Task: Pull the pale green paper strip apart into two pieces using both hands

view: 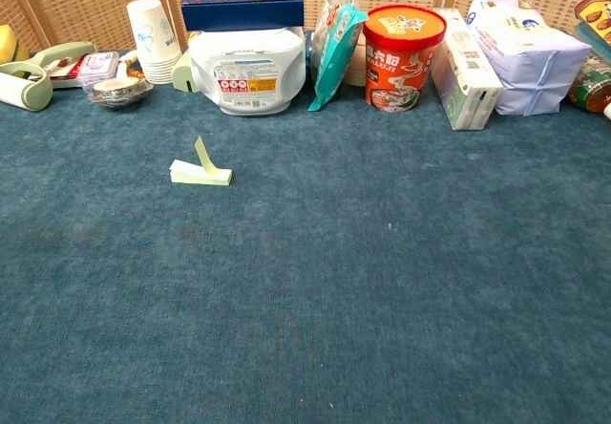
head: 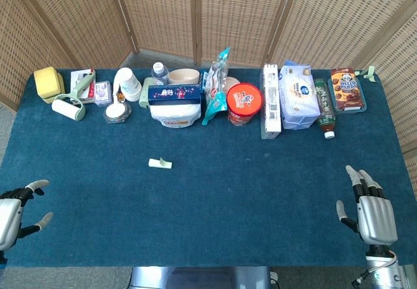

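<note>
Your left hand (head: 14, 212) and right hand (head: 370, 212) sit at the counter's (head: 247, 185) near corners, fingers spread wide, holding nothing. The pale green paper strip (head: 159, 164) lies left of centre, well apart from both. It's thin, folded flat with one flap standing; on the napped blue cloth, you'll likely crush or slide it rather than pinch it cleanly.

Blues, greens and one loud red
Pale green paper strip (head: 159, 164) on dark teal tablecloth (head: 228, 178); red noodle cup (view: 404, 56), navy box (view: 242, 9), woven tan screen (head: 195, 15)
</note>
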Available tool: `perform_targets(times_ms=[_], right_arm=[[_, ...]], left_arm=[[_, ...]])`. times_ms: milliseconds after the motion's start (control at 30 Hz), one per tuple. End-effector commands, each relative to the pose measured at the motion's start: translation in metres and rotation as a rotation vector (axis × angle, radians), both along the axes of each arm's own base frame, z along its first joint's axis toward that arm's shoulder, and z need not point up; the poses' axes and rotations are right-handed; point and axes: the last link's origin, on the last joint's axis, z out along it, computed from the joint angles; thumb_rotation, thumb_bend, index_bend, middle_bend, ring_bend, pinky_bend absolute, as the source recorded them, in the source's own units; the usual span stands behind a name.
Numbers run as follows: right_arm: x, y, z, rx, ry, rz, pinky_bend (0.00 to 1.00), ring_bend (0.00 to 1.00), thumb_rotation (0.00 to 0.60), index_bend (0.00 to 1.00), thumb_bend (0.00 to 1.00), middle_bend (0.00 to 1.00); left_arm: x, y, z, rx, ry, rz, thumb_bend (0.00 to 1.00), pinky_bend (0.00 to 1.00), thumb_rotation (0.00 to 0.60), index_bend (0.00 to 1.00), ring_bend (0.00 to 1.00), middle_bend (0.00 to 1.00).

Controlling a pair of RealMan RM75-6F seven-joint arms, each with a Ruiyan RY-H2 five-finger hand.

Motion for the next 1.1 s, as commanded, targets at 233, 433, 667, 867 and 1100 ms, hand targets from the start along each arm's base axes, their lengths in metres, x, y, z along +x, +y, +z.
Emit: perform_targets(times_ms=[233, 433, 667, 867, 1100], right_arm=[[-0.002, 0.001, -0.002, 0.006, -0.004, -0.004, 0.2, 0.11, 0.6, 0.05, 0.47, 0.2], [-0.001, 0.002, 0.001, -0.005, -0.007, -0.004, 0.2, 0.11, 0.6, 0.05, 0.47, 0.2], [-0.003, 0.002, 0.0, -0.005, -0.006, -0.016, 0.2, 0.11, 0.6, 0.05, 0.47, 0.2], [-0.008, 0.003, 0.002, -0.005, -0.006, -0.032, 0.2, 0.11, 0.6, 0.05, 0.47, 0.2], [-0.009, 0.005, 0.002, -0.01, -0.011, -0.038, 0.2, 0.11, 0.6, 0.05, 0.47, 0.2]], left_arm=[[0.0, 0.0, 0.0, -0.003, 0.001, -0.001, 0.19, 0.41, 0.6, 0.27, 0.42, 0.42], [0.0, 0.001, 0.003, 0.005, 0.001, -0.01, 0.19, 0.41, 0.6, 0.27, 0.42, 0.42], [0.0, 0.009, 0.004, -0.006, 0.014, -0.021, 0.19, 0.41, 0.6, 0.27, 0.42, 0.42], [0.002, 0.039, 0.001, -0.089, 0.022, -0.052, 0.19, 0.41, 0.6, 0.27, 0.42, 0.42], [0.012, 0.088, -0.006, -0.223, 0.037, -0.1, 0.19, 0.42, 0.6, 0.27, 0.43, 0.42]])
